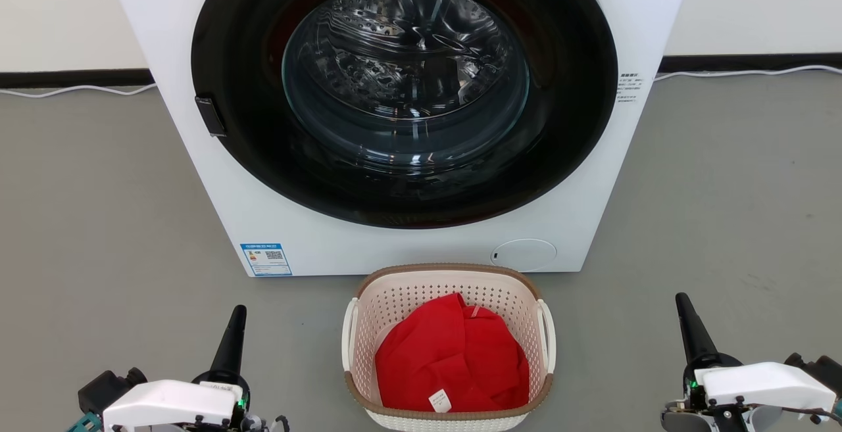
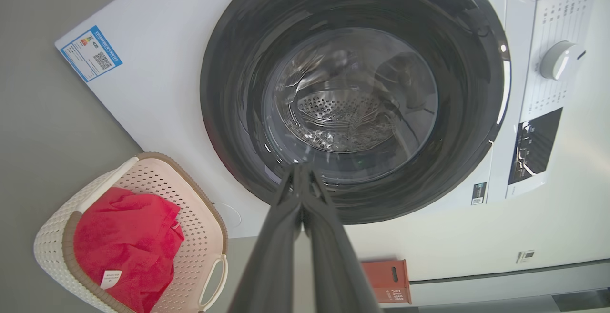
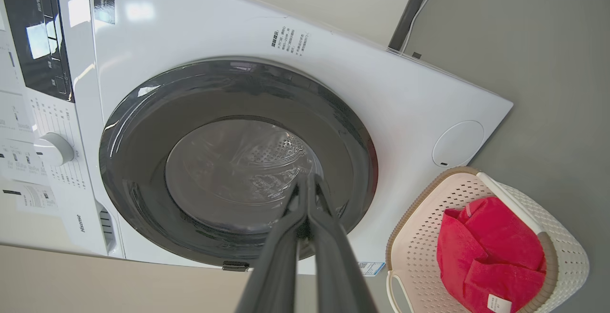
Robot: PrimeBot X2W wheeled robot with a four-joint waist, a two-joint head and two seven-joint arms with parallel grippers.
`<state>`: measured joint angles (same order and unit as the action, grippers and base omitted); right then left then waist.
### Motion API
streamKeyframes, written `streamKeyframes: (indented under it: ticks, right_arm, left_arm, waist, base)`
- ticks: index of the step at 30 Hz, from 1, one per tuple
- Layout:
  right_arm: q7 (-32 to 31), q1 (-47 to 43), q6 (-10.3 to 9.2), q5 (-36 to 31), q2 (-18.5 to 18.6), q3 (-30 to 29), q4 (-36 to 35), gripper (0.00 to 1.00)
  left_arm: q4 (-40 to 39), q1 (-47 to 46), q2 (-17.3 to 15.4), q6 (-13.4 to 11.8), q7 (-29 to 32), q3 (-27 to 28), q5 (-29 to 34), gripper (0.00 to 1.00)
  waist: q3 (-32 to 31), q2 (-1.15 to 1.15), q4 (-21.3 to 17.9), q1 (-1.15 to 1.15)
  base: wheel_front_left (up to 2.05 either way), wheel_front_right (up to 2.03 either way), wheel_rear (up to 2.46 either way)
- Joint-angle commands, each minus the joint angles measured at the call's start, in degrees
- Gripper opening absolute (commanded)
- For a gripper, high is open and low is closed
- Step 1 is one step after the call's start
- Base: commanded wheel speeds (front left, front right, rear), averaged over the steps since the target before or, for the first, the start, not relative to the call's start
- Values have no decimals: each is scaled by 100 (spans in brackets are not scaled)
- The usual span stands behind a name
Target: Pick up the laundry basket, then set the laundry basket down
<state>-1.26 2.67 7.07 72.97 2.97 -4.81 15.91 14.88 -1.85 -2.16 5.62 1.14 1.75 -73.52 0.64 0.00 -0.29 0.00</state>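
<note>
- Both arms end low at the near edge of the head view: left gripper point(image 1: 237, 313) at the lower left, right gripper point(image 1: 681, 302) at the lower right, each with its fingers pressed together and holding nothing.
- Between them, well apart from both, the laundry basket point(image 1: 450, 266) stands upright on the grey floor point(image 1: 99, 221), a red cloth point(image 1: 454, 353) inside.
- Just behind it stands the white washer point(image 1: 263, 221), its round dark door point(image 1: 404, 83) closed.

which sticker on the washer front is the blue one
The lower-left sticker, near the floor on the washer: blue border, QR code. The upper-right sticker, beside the door, is white with dark print.
</note>
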Motion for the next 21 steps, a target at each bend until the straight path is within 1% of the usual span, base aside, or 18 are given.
streamKeyframes:
  ticks: [1, 21]
  right_arm:
    - [-75, 296, 32, 201, 27, 67, -165, 0]
    - [-357, 331, 39, 1371, 21, -71, -182, 0]
  left_arm:
    - [-124, -332, -60, 57, 56, 173, -201, 0]
    - [-95, -401, -70, 144, 378, 378, -1314, 0]
  waist:
    - [-3, 0, 2, 0]
    - [-32, 0, 20, 0]
  base:
    - [0, 0, 0]
    - [0, 0, 0]
